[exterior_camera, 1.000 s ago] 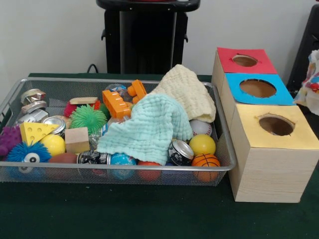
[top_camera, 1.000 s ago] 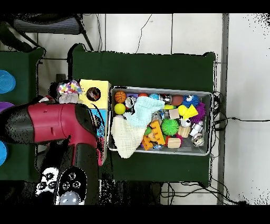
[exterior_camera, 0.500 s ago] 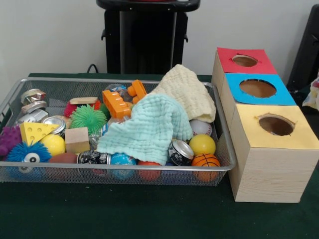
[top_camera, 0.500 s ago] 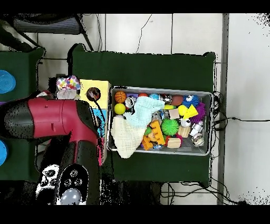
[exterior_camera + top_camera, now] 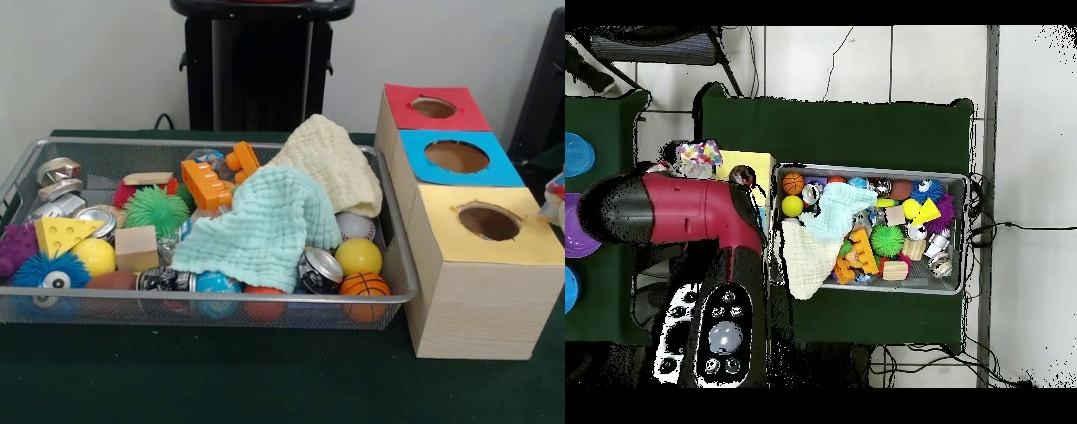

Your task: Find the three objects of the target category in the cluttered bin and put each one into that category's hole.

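Note:
The wire mesh bin (image 5: 203, 299) is full of toys, cans, balls and two cloths; it also shows in the overhead view (image 5: 865, 168). No spotted wrapper shows inside it. One spotted wrapper (image 5: 698, 154) hangs in the air beside the yellow-surrounded hole (image 5: 743, 178), under the end of my red arm. My gripper (image 5: 692, 169) is mostly hidden by the arm and holds this wrapper. In the front view only an edge of the wrapper (image 5: 556, 190) shows, right of the yellow hole (image 5: 489, 223).
The blue-surrounded hole (image 5: 456, 156) and red-surrounded hole (image 5: 433, 107) sit behind the yellow one. A mint cloth (image 5: 265, 225) and a cream cloth (image 5: 331, 163) cover the bin's right half. Another green table with coloured discs (image 5: 577, 153) stands beyond the boxes.
The wrapper has moved with the arm, sliding lower and further out at the front view's right edge. In the overhead view the arm has swung and the wrapper stays by the yellow box.

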Controlling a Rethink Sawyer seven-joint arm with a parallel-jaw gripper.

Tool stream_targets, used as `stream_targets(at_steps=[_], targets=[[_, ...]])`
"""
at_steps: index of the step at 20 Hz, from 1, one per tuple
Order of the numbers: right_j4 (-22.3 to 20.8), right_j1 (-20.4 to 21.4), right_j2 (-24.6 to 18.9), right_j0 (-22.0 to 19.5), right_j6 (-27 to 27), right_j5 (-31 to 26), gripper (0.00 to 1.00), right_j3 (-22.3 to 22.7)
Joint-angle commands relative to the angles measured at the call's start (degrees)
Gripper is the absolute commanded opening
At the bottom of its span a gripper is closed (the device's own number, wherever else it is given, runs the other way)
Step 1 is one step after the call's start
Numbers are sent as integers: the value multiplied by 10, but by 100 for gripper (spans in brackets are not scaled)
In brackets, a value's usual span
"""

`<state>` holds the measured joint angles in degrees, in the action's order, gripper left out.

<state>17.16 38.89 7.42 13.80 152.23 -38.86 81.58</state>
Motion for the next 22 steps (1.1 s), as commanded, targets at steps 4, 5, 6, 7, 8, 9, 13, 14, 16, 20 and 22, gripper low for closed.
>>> stream_targets(at_steps=[4, 5, 6, 7, 8, 9, 13, 14, 16, 20, 22], targets=[[42, -44, -130, -98, -21, 77, 0, 88], [39, -45, -144, -112, -37, 81, 0, 92], [34, -47, -156, -127, -53, 84, 0, 93], [28, -48, -169, -142, -69, 86, 0, 95], [22, -51, -180, -156, -82, 87, 0, 92], [14, -54, -192, -170, -95, 86, 0, 91], [-21, -67, -219, -212, -128, 72, 0, 77], [-30, -68, -220, -217, -128, 69, 0, 76], [-46, -65, -223, -226, -128, 64, 0, 79], [-69, -64, -240, -245, -122, 62, 0, 95], [-76, -65, -245, -246, -109, 64, 0, 103]])
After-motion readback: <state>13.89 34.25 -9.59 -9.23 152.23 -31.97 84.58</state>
